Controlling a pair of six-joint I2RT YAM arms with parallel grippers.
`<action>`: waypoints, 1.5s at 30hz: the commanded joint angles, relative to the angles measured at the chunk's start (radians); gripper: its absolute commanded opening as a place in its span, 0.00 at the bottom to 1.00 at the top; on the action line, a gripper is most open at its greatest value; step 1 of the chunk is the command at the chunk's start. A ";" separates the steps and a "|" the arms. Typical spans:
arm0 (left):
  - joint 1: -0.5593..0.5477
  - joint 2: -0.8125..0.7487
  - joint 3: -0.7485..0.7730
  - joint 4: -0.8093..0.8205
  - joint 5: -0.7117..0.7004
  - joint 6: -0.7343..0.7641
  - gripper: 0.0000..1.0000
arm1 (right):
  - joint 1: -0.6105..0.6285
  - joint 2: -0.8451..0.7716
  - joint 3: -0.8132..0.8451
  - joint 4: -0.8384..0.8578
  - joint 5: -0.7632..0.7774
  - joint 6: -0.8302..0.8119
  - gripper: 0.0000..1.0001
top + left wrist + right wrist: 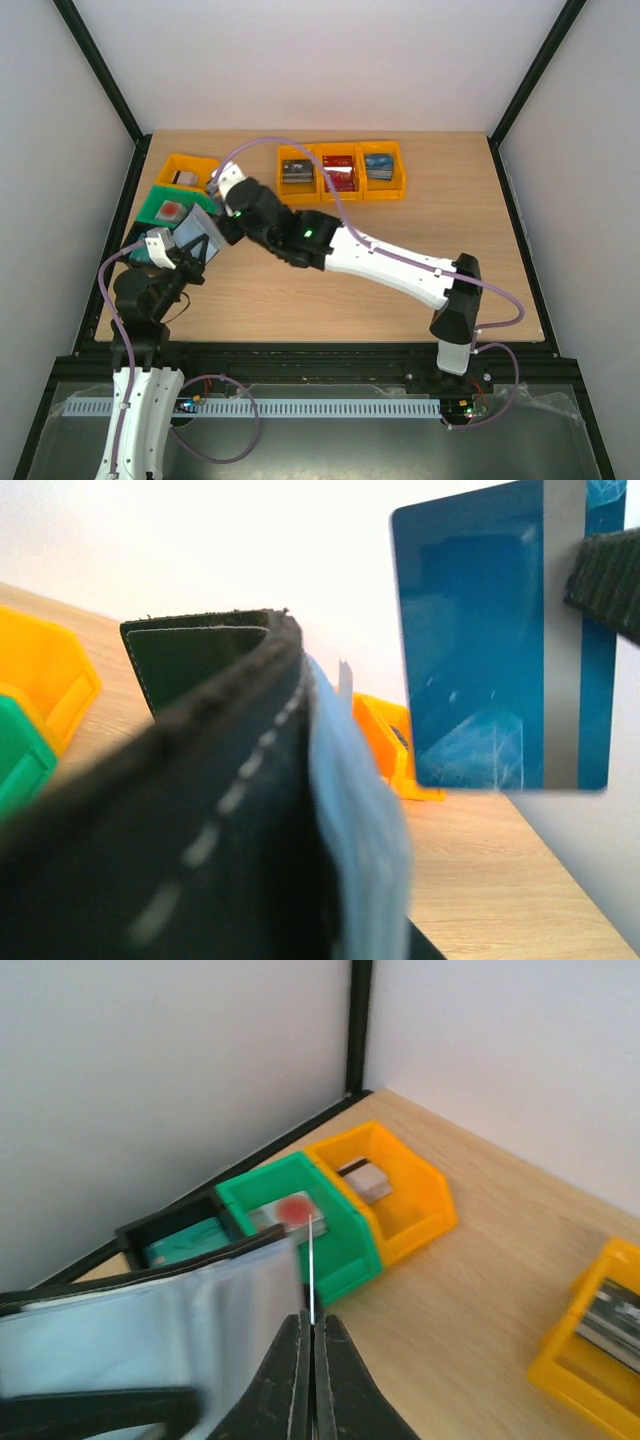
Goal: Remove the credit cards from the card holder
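Blue credit card (480, 650) pinched edge-on in pressed-together right gripper (312, 1322), seemingly clear of black card holder (200, 810) just left of those tips, clamped by left gripper (185, 258); withdrawal step in hand; next: carry off toward orange bins (340, 172), release flat.
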 commanded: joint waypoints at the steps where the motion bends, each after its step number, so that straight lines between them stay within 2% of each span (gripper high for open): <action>1: -0.009 0.023 -0.019 0.066 0.090 -0.026 0.02 | -0.126 -0.141 -0.030 -0.037 -0.017 0.011 0.02; 5: -0.013 0.032 -0.023 0.081 0.115 -0.034 0.02 | -0.306 -0.182 -0.048 -0.142 -0.003 0.073 0.02; 8: -0.014 0.030 -0.028 0.098 0.125 -0.034 0.02 | -0.439 -0.249 -0.144 -0.109 -0.135 0.154 0.02; 10: -0.015 0.043 -0.028 0.114 0.158 -0.030 0.02 | -0.472 -0.303 -0.220 -0.044 -0.188 0.177 0.02; 12: -0.026 0.072 -0.026 0.142 0.216 -0.045 0.02 | -0.478 -0.333 -0.249 -0.033 -0.145 0.175 0.02; 14: -0.055 0.113 -0.040 0.185 0.275 -0.135 0.02 | -0.477 -0.346 -0.253 -0.056 -0.097 0.165 0.02; 18: -0.163 0.254 -0.136 0.355 0.325 -0.414 0.02 | -0.477 -0.379 -0.296 -0.050 -0.087 0.160 0.02; 24: -0.295 0.533 -0.184 0.508 0.226 -0.495 0.02 | -0.479 -0.413 -0.379 -0.041 -0.091 0.142 0.02; 26: -0.293 0.588 -0.201 0.400 0.120 -0.491 0.02 | -0.478 -0.410 -0.381 -0.054 -0.108 0.127 0.02; 30: -0.273 0.609 -0.224 0.084 -0.148 -0.419 0.03 | -0.479 -0.415 -0.388 -0.064 -0.138 0.108 0.02; 32: -0.265 0.602 -0.213 -0.003 -0.220 -0.416 0.13 | -0.478 -0.423 -0.398 -0.055 -0.142 0.105 0.02; 34: -0.253 0.585 -0.190 -0.028 -0.232 -0.401 0.34 | -0.479 -0.425 -0.398 -0.056 -0.145 0.107 0.02; 35: -0.250 0.575 -0.170 -0.073 -0.250 -0.405 0.41 | -0.479 -0.424 -0.397 -0.056 -0.148 0.110 0.02; 40: -0.234 0.478 -0.031 -0.315 -0.284 -0.356 0.62 | -0.479 -0.413 -0.374 -0.073 -0.174 0.133 0.02; 45: -0.187 0.384 0.137 -0.360 -0.250 -0.306 0.80 | -0.470 -0.371 -0.325 -0.105 -0.216 0.158 0.02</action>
